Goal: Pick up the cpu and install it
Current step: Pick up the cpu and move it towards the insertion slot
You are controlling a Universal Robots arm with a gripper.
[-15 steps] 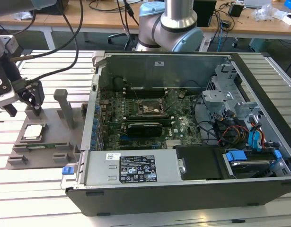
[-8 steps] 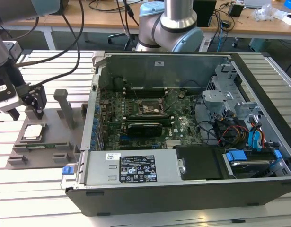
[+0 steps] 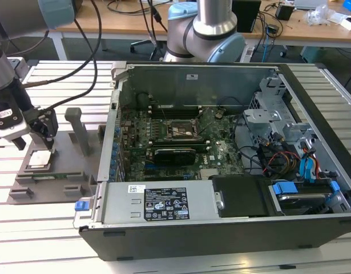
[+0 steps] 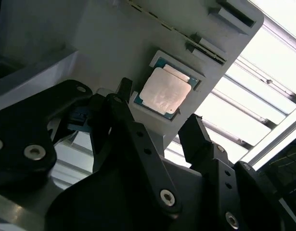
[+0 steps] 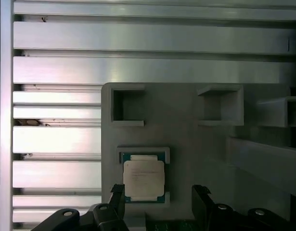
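The cpu [image 3: 39,158] is a small square chip with a silvery top plate, lying flat in a recess of the grey plastic tray [image 3: 61,174] at the exterior view's left. My gripper [image 3: 33,141] hangs just above it, open, with nothing between the fingers. In both wrist views the cpu [image 4: 164,91] [image 5: 144,179] lies beyond the black fingertips [image 4: 123,94], which stand wider apart than the chip. The gripper [image 5: 160,193] does not touch the cpu. The dark socket [image 3: 181,131] with its metal frame sits on the green motherboard inside the open computer case [image 3: 164,202].
The tray carries raised grey blocks [image 3: 79,128] [image 5: 220,103] close beside the gripper. The case's side wall [image 3: 109,137] rises between tray and motherboard. Cables [image 3: 78,63] trail from the arm. Drive cages and coloured wires [image 3: 295,154] fill the case's far end. Everything rests on a slatted aluminium table [image 5: 138,38].
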